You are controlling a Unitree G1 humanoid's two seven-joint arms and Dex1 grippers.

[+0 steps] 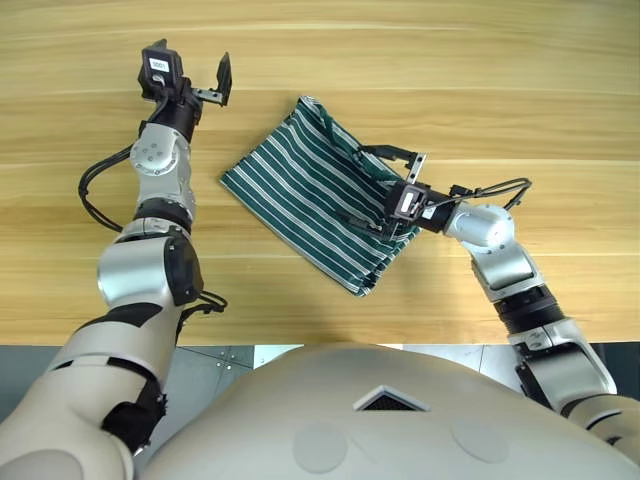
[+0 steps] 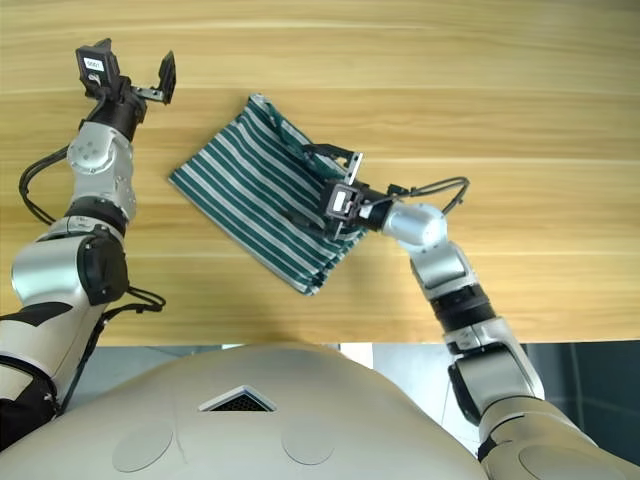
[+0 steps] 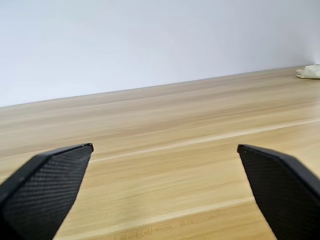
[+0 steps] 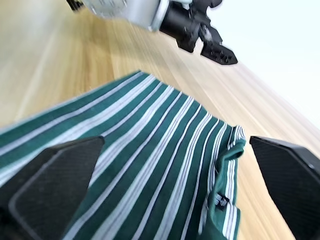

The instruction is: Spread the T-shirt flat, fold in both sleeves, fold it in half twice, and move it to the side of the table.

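Note:
The green T-shirt (image 1: 310,190) with white stripes lies folded into a rough rectangle, set diagonally on the wooden table (image 1: 450,80). My right gripper (image 1: 388,190) is at the shirt's right edge, low over the cloth, open. In the right wrist view its fingers (image 4: 55,180) stand wide apart with the striped cloth (image 4: 150,145) between and under them, and nothing is held. My left gripper (image 1: 193,76) is off the shirt's upper left corner, raised over bare table, open and empty. Its two black fingertips (image 3: 50,180) frame bare wood.
The table's front edge (image 1: 300,343) runs just before my body. A small cream object (image 3: 311,72) lies far off on the table in the left wrist view. Bare wood surrounds the shirt on all sides.

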